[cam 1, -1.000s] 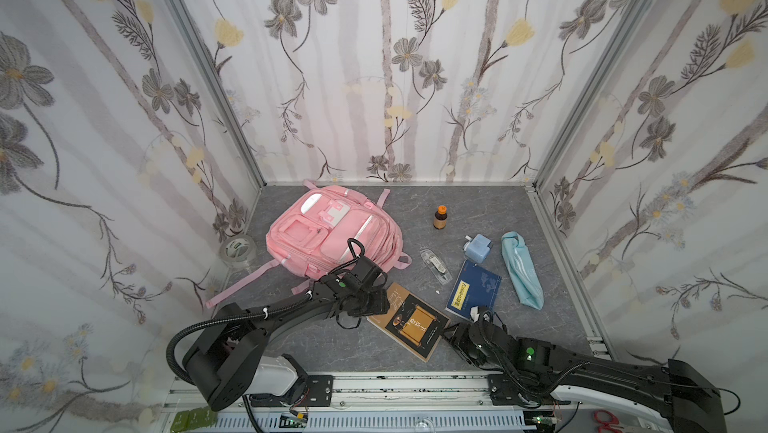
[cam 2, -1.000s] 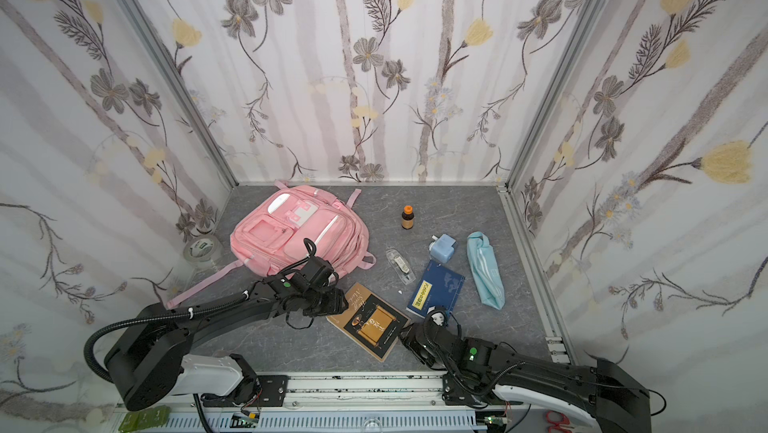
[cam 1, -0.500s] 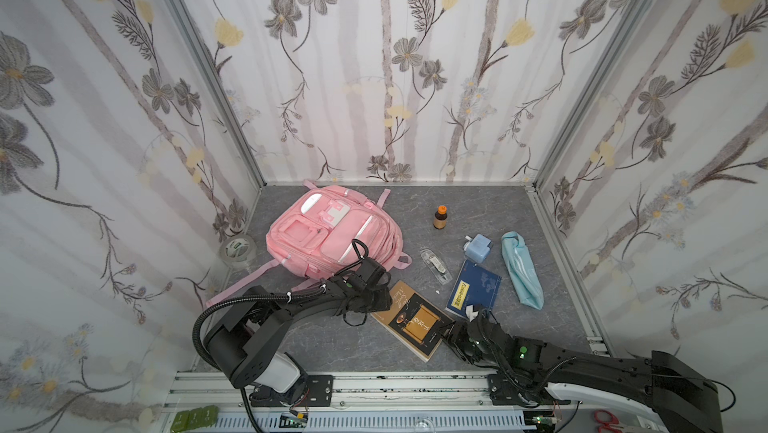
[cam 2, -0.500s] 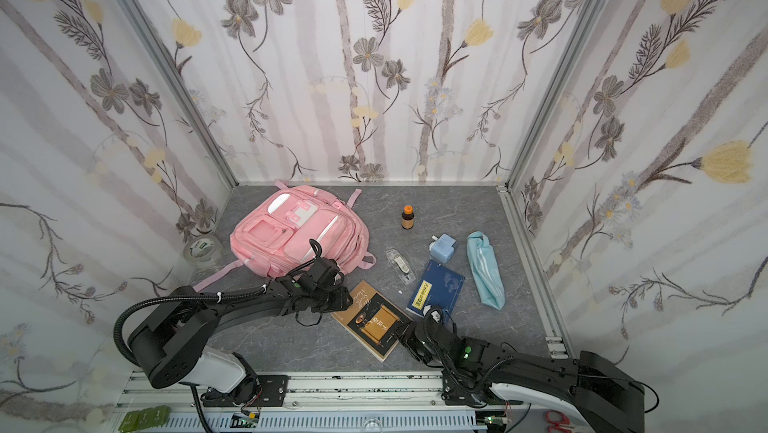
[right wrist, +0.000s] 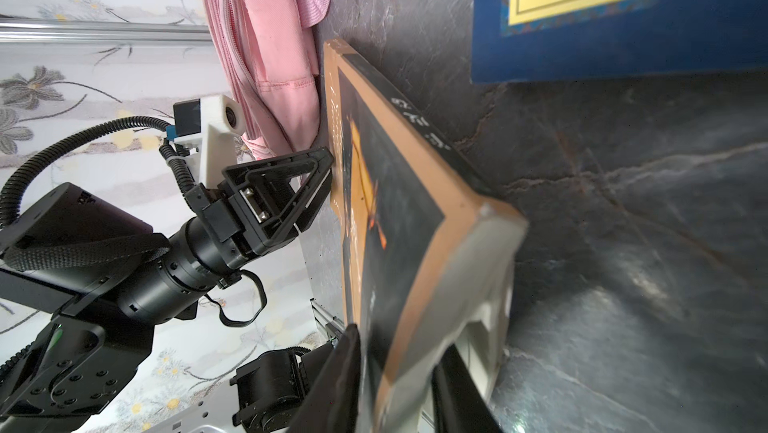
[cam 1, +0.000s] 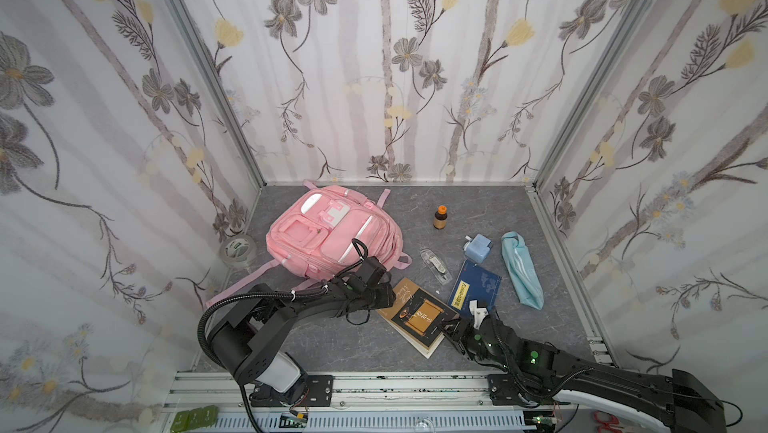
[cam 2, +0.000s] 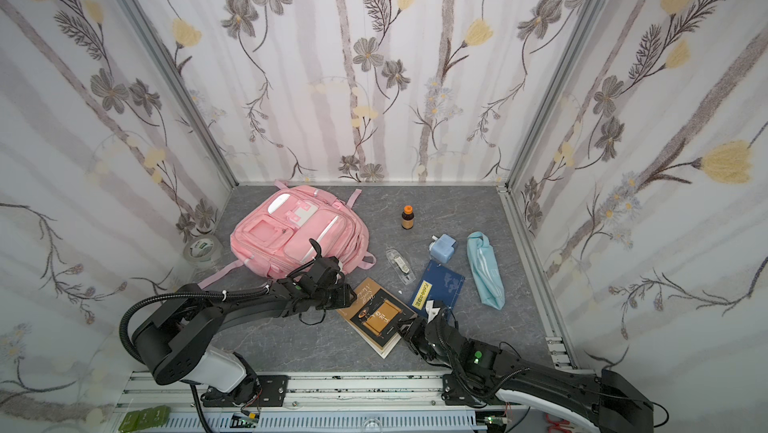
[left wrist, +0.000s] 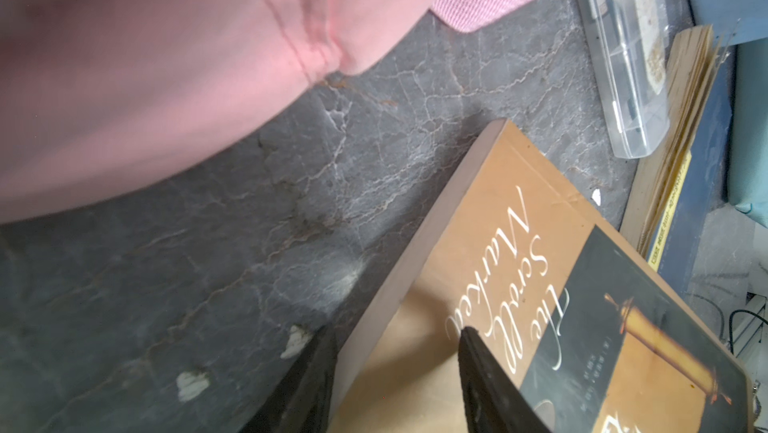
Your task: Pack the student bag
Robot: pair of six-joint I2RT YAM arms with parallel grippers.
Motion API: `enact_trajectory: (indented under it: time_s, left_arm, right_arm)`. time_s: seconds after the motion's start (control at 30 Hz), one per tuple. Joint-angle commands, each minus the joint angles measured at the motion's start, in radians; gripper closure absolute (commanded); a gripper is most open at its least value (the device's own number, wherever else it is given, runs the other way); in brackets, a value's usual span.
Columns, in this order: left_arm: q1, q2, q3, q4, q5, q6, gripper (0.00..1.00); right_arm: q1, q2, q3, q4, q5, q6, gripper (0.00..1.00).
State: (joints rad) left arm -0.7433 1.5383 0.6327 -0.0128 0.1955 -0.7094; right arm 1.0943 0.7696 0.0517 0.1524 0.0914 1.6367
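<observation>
The pink student bag (cam 1: 332,239) (cam 2: 291,239) lies flat at the back left of the grey floor. A brown and black book (cam 1: 419,314) (cam 2: 380,312) lies in front of it. My left gripper (cam 1: 388,291) (left wrist: 397,331) is open at the book's short left edge (left wrist: 415,244): one finger rests on the floor beside the book, the other on the cover. My right gripper (cam 1: 446,327) (right wrist: 399,339) is shut on the book's near corner (right wrist: 478,219), one jaw on the cover and one under the pages. That corner is lifted off the floor. The bag's fabric (right wrist: 266,56) lies just behind the book.
To the right of the book lie a dark blue booklet (cam 1: 476,290), a clear plastic case (cam 1: 435,265), a pale blue adaptor (cam 1: 478,247) and a light-blue pouch (cam 1: 521,275). A small brown bottle (cam 1: 440,217) stands further back. A tape roll (cam 1: 237,249) sits by the left wall.
My right gripper's jaws have narrowed onto the book's near corner. The left arm has shifted its elbow and settled its fingers at the book's short left edge.
</observation>
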Motion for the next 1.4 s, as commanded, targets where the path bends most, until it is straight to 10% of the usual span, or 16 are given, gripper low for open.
enact_trajectory:
  time_s: [0.0, 0.17, 0.33, 0.67, 0.87, 1.03, 1.37]
  left_arm:
    - [-0.004, -0.003, -0.017, -0.184, 0.077, -0.032, 0.49]
    - [-0.004, -0.047, 0.001, -0.213, 0.076, -0.015, 0.48]
    - [-0.003, -0.049, -0.002, -0.208, 0.080, -0.029, 0.48]
    - [0.003, -0.175, 0.059, -0.284, 0.034, 0.026, 0.44]
    - [0.071, -0.407, 0.206, -0.480, -0.068, 0.143, 0.28]
    - [0.152, -0.615, 0.261, -0.519, -0.093, 0.230, 0.15]
    - [0.280, -0.722, 0.309, -0.490, 0.267, 0.466, 0.03]
  right_arm:
    - [-0.001, -0.022, 0.000, 0.075, -0.002, 0.029, 0.73]
    - [-0.002, -0.053, 0.000, 0.106, 0.009, 0.028, 0.79]
    - [-0.002, -0.057, 0.009, 0.117, 0.010, 0.043, 0.62]
    - [-0.005, -0.042, 0.090, -0.045, -0.028, 0.032, 1.00]
    - [-0.014, -0.162, 0.172, -0.196, 0.042, -0.037, 1.00]
    - [-0.020, -0.260, 0.266, -0.224, 0.101, -0.217, 1.00]
    - [-0.030, -0.120, 0.663, -0.318, -0.077, -0.796, 1.00]
